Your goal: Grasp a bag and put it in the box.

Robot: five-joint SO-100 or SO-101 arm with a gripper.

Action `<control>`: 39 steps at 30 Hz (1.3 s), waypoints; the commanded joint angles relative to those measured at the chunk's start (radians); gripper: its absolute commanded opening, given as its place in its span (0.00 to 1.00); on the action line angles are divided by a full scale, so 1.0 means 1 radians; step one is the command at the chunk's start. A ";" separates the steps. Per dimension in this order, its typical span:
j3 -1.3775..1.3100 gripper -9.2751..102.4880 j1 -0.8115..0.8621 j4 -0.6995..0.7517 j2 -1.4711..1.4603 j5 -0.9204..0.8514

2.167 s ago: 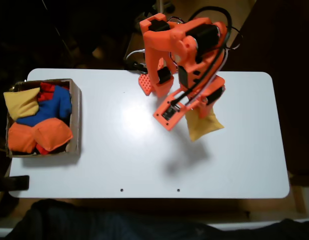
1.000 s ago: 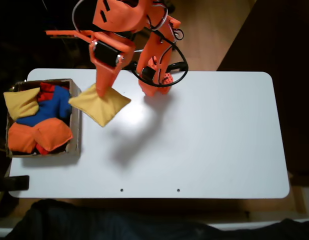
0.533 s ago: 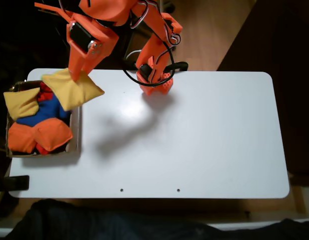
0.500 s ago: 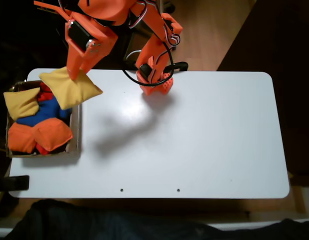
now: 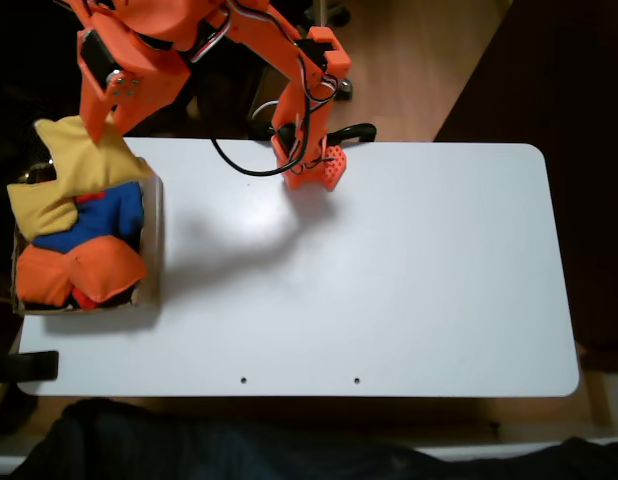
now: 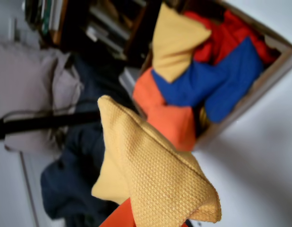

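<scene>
The gripper pinches the bag by one edge above the box; soft, limp and light, it sags, best held mid-edge.

The arm is bright orange plastic with boxy segments, black cables and a perforated base.

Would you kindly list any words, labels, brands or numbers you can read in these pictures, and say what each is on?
None can be read: the bag, the box, the gripper holding the bag and the table show no print. Shelf items in the wrist view are too blurred to read.
</scene>
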 commanded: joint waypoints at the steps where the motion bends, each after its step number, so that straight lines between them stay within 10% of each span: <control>1: -0.094 0.08 0.034 -0.026 -0.034 0.003; 39: -0.291 0.14 0.155 -0.127 -0.678 -0.239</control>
